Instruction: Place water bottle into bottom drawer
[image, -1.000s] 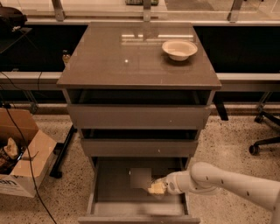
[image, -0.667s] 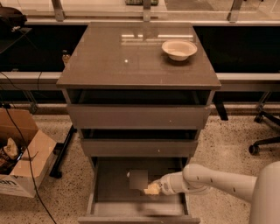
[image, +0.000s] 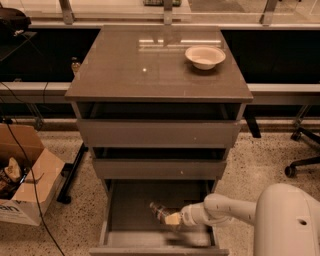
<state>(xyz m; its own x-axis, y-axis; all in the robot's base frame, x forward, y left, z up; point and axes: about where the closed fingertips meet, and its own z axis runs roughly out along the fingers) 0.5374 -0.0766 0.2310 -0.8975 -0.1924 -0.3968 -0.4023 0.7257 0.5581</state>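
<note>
The water bottle (image: 160, 210), small, clear and ribbed, lies tilted inside the open bottom drawer (image: 131, 206), near the middle of its grey floor. My gripper (image: 172, 219) reaches into the drawer from the right on a white arm, and its yellowish tips are at the bottle's right end. The arm's white body fills the bottom right corner. The two drawers above are partly pulled out.
A cream bowl (image: 205, 56) sits on the cabinet top (image: 150, 75) at the back right. An open cardboard box (image: 25, 175) with cables stands on the floor at the left. An office chair base (image: 302, 160) is at the right.
The arm has drawn in toward the drawer's middle, and more of its white body now shows at the bottom right. The bottle has moved down with the gripper.
</note>
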